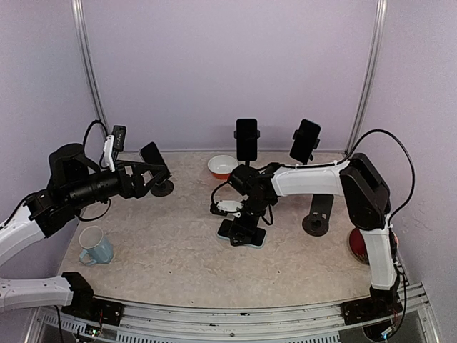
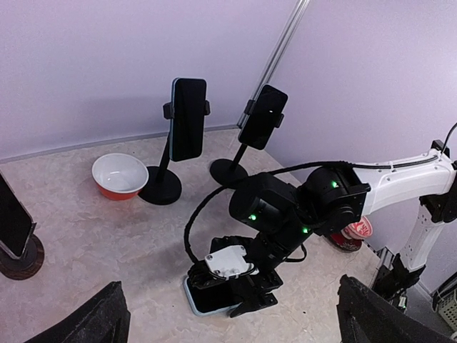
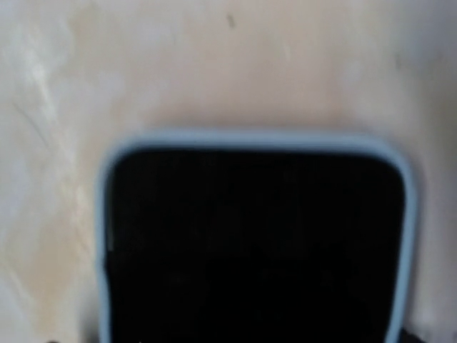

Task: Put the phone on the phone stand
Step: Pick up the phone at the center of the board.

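Beige marbled tabletop (image 1: 164, 243): black phone in pale-blue case (image 3: 250, 243) lies flat at centre under the right tool (image 1: 243, 227), which is fully open; left tool (image 1: 158, 174) gapes empty; pickup stage judged, next needing firm edge grip.

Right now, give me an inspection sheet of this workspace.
Surface: pale marbled table.
Job's things: phone in a light blue case lies flat mid-table; right stand appears empty.
Clutter: two back stands and a left stand already hold phones; red-and-white bowl; blue mug; red object at the right edge.
Grippers: left gripper open, holding nothing; right gripper down at the phone, its jaws fully open.
Cables: black cable loops above the right arm; another by the left arm.
Surroundings: purple walls, metal poles.
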Tool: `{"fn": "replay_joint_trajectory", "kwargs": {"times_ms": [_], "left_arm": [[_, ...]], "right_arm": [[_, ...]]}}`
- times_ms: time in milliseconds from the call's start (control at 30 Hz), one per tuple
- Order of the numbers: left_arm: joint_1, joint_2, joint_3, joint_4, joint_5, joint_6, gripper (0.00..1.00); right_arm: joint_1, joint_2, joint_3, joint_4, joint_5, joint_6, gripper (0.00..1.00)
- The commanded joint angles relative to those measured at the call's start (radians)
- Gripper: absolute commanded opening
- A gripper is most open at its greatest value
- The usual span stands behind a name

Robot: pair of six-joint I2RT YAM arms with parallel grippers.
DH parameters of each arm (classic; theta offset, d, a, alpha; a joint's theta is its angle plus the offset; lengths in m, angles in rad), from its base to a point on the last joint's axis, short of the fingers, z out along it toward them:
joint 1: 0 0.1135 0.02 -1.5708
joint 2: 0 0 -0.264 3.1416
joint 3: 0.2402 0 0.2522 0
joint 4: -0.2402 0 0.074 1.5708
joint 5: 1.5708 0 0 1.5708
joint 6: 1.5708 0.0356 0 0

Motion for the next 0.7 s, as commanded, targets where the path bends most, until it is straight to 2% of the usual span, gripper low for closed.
{"fn": "replay_joint_trajectory", "kwargs": {"times_ms": [0, 333, 433, 567, 667], "left_arm": [[-0.001, -0.02, -0.017, -0.011, -0.019, -0.003, 0.99], [-0.001, 0.008, -0.024, 0.021, -0.003, -0.002, 0.99], [-0.001, 0.009, -0.02, 0.012, -0.005, 0.002, 0.99], [0.0, 0.006, -0.028, 0.013, -0.009, 0.005, 0.99], [0.001, 0.012, -0.025, 0.013, -0.008, 0.006, 0.99]], "right_arm": [[-0.009, -0.063, -0.05, -0.046, 0.048, 0.03, 1.0], [-0.011, -0.018, -0.062, -0.044, 0.11, 0.023, 1.0], [-0.012, 0.0, -0.052, -0.041, 0.115, 0.022, 0.94], [-0.01, 0.037, -0.009, -0.079, 0.109, 0.022, 0.79], [-0.009, 0.054, 0.011, -0.091, 0.102, 0.012, 0.72]]}}
